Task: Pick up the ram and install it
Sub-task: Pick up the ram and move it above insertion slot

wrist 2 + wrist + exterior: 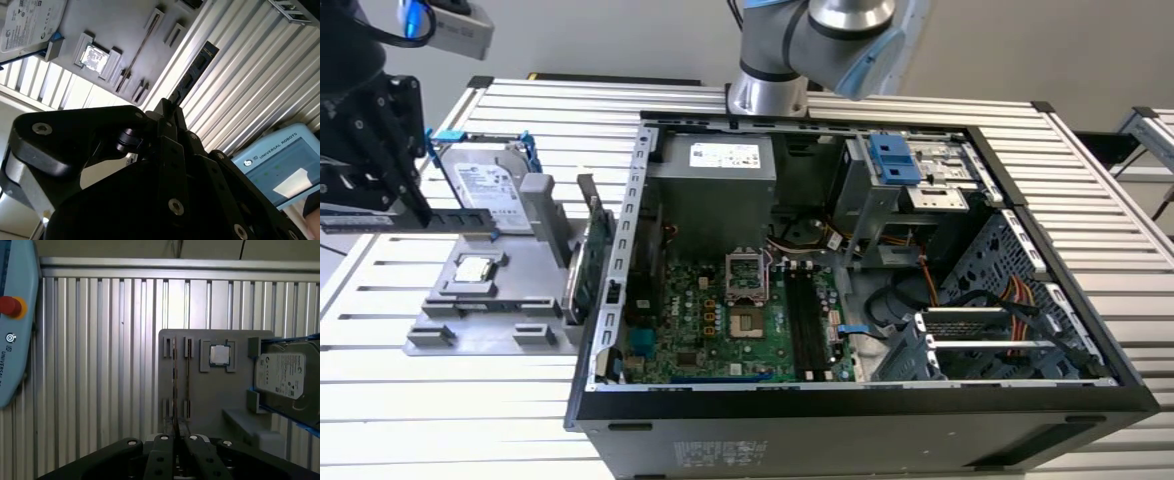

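The ram [454,217] is a long dark stick held level above the exterior view's left table area, over the grey parts tray [440,335]. My gripper [374,205] is shut on it. In the second wrist view the ram [192,75] juts out past the gripper [167,107]. In the first wrist view the ram [175,390] shows edge-on as a thin line rising from the gripper [175,437]. The open computer case [854,415] lies to the exterior view's right, its dark memory slots [803,325] beside the processor socket.
On the tray sit a hard drive [487,190] and a small square silver chip [478,268]. A green card [594,260] stands upright between tray and case. A pale blue teach pendant [15,320] lies on the slatted table. The arm's base [767,90] stands behind the case.
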You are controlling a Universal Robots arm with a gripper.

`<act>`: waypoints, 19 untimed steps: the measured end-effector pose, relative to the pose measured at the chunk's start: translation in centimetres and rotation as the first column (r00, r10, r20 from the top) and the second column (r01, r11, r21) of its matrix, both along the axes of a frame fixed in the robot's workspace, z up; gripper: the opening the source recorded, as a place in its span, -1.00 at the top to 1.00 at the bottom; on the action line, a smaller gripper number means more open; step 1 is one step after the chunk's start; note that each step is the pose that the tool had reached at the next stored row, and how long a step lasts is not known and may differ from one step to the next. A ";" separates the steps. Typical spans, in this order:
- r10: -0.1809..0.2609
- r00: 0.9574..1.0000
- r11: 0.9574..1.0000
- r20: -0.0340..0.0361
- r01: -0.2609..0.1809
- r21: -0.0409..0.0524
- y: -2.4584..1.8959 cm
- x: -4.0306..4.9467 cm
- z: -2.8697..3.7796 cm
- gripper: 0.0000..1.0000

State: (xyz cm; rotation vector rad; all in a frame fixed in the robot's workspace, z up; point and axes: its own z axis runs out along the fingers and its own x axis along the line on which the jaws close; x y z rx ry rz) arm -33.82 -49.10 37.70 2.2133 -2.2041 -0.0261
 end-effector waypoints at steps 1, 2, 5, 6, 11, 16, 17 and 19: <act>0.000 1.000 1.000 0.000 0.000 0.000 0.00 0.13 0.00 1.00; 0.000 1.000 1.000 0.000 0.000 0.000 0.00 0.25 0.00 1.00; 0.000 1.000 1.000 0.000 0.000 0.000 0.00 0.59 0.00 1.00; 0.000 1.000 1.000 0.000 0.000 0.000 0.00 0.71 0.00 1.00; 0.000 1.000 1.000 -0.001 0.000 0.000 0.00 1.34 0.00 1.00; 0.000 1.000 1.000 -0.002 0.000 0.000 0.00 2.07 0.00 1.00; 0.000 1.000 1.000 -0.002 0.000 0.000 0.00 2.22 0.00 1.00; 0.000 1.000 1.000 -0.002 0.000 0.000 0.00 2.48 0.00 1.00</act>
